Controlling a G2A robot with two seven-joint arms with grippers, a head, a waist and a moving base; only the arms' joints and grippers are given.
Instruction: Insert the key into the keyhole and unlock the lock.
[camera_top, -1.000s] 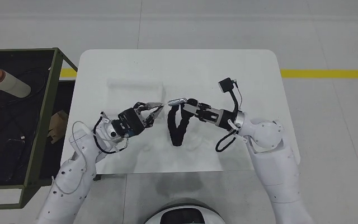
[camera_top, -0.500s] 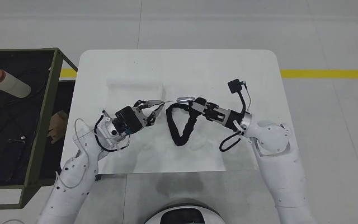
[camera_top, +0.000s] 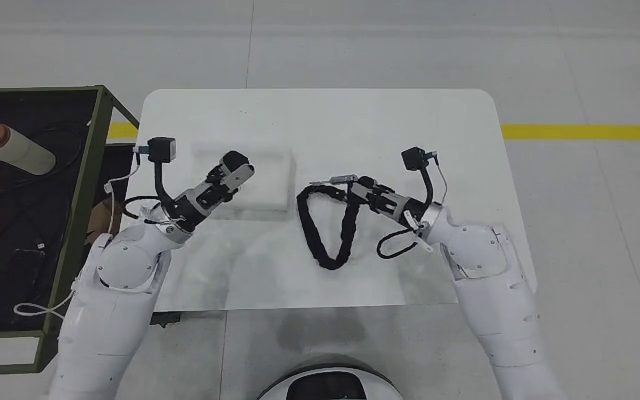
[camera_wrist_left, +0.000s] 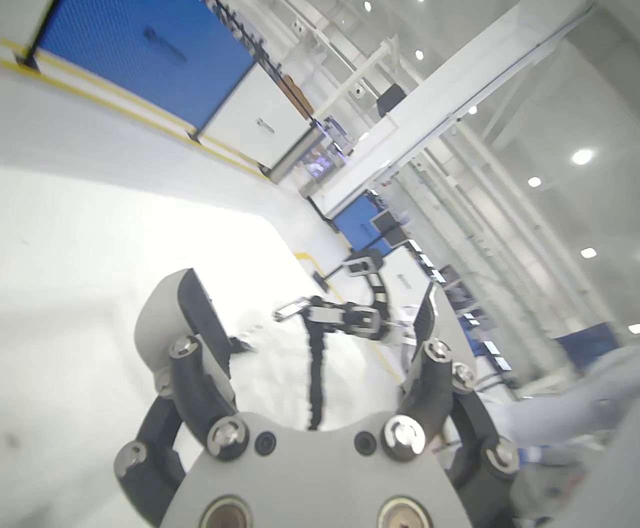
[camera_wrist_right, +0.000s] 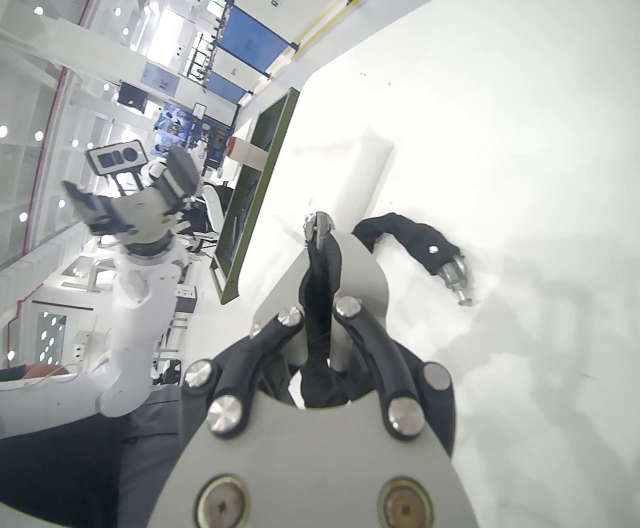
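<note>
My right gripper (camera_top: 353, 188) is shut on a black cable lock (camera_top: 325, 232) near the table's middle. The lock's silver end (camera_top: 330, 181) sticks out past the fingertips toward the left arm. In the right wrist view the gripper (camera_wrist_right: 320, 252) pinches the black sleeve just behind that silver end (camera_wrist_right: 317, 226). The cable's other end, with a metal tip (camera_wrist_right: 452, 272), lies on the table. My left gripper (camera_top: 237, 166) hangs open and empty above a white block, well left of the lock. From the left wrist the lock (camera_wrist_left: 292, 309) shows far off. I cannot make out the key.
A white foam block (camera_top: 250, 182) lies on the table (camera_top: 420, 120) under the left gripper. A green-framed cart (camera_top: 90, 150) with cables and a roll stands off the table's left edge. Bare tabletop lies behind and right of the lock.
The left gripper has pulled back from the lock's silver end to the left, over the white block, and now stands open. The lock and right gripper shifted slightly right.
</note>
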